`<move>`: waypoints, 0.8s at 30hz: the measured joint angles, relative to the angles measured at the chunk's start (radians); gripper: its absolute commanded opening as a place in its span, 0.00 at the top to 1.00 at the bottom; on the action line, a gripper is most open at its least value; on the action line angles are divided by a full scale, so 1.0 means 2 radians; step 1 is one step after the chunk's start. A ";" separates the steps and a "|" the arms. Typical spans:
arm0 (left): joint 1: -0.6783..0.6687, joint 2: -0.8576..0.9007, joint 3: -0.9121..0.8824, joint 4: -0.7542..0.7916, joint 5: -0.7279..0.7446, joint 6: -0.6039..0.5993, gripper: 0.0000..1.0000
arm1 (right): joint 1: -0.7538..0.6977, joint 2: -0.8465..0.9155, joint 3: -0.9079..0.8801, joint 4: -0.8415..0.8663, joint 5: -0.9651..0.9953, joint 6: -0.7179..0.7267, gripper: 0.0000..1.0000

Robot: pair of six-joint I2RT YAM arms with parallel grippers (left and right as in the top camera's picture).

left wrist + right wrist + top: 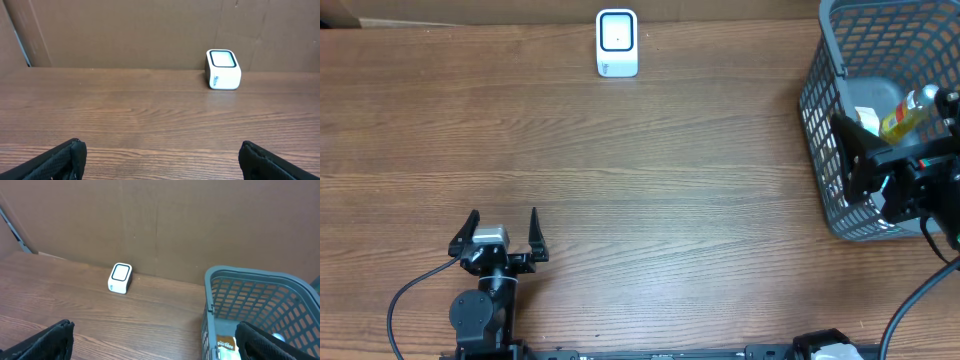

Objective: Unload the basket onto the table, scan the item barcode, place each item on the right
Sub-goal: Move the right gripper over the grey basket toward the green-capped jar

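The white barcode scanner [617, 43] stands at the table's far edge, also seen in the left wrist view [223, 69] and the right wrist view [120, 278]. Items lie in the grey mesh basket [820, 90] at the right: a yellow bottle [901, 117] and a white packet [866, 119] with a brown label [226, 342]. My right gripper [895, 118] hovers open above the basket's middle, nothing between its fingers [260, 340]. My left gripper [503, 214] rests open near the front left, far from the scanner, with only bare wood between its fingers [65, 157].
A brown cardboard wall [150, 30] runs behind the table's far edge. The basket's left wall [208, 315] stands between the right gripper's fingers in the wrist view. Black cables [410, 290] trail from the arm bases at the front edge.
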 measured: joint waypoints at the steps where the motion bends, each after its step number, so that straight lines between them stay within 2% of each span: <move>1: 0.000 0.000 0.000 0.000 0.000 0.000 0.00 | 0.000 0.000 0.000 -0.002 0.002 0.000 0.00; 12: 0.000 0.000 0.000 0.000 0.000 0.000 0.00 | 0.000 0.002 0.001 -0.150 0.028 0.000 0.00; 24: 0.000 0.000 0.000 0.000 0.000 0.000 0.01 | 0.000 0.002 0.001 -0.155 0.020 0.000 0.00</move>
